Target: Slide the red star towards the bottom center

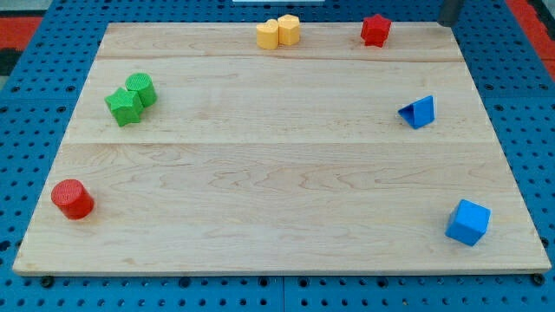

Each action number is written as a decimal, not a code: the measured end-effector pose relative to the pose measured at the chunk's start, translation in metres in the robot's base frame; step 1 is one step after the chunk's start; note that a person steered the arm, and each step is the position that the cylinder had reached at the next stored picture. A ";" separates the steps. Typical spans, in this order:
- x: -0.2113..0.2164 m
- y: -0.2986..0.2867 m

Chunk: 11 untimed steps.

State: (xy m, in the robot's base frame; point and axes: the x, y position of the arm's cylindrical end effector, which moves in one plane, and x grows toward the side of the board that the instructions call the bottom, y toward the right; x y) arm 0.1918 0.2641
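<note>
The red star point(375, 29) lies near the board's top edge, right of centre. My tip point(447, 23) shows as a dark rod end at the view's top right, at the board's top edge. It is to the right of the red star, about a block's width or more away, and is not touching it.
Two yellow blocks point(277, 32) touch each other at the top centre. A green star point(124, 107) and a green block point(141, 88) touch at the upper left. A red cylinder point(72, 199) is at the lower left. A blue triangle point(419, 112) is at the right and a blue cube point(468, 222) at the lower right. The wooden board point(277, 173) lies on a blue pegboard.
</note>
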 end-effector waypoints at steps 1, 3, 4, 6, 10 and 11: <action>0.000 -0.055; 0.006 -0.108; 0.023 -0.147; 0.094 -0.130; 0.190 -0.335; 0.213 -0.340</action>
